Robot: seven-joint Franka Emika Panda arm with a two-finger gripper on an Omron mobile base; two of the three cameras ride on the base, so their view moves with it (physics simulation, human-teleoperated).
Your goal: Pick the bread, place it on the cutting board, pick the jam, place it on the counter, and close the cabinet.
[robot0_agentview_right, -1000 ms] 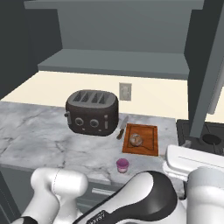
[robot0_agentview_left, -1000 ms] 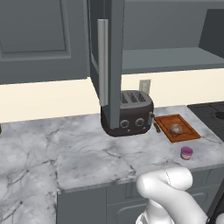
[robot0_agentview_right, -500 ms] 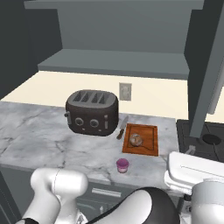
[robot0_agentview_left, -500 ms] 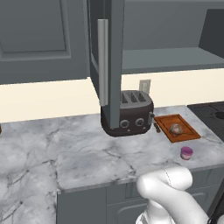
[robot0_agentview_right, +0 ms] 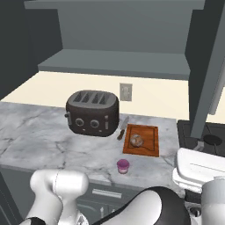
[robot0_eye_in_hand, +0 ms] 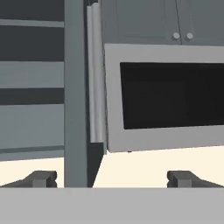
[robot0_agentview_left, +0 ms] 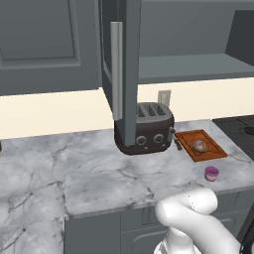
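Grey-white marble tabletop (robot0_agentview_left: 99,178), dark grey cabinet (robot0_agentview_left: 126,74) above with doors swung open, edge and pale handle (robot0_eye_in_hand: 97,78) ahead of end effector (robot0_eye_in_hand: 112,178), fingers wide apart, nothing between. Dark toaster (robot0_agentview_right: 92,113) sits left of cutting board (robot0_agentview_right: 149,145). Bread (robot0_agentview_right: 136,140) lies on the board. Jam (robot0_agentview_right: 123,166) stands on tabletop near front edge, apart from board
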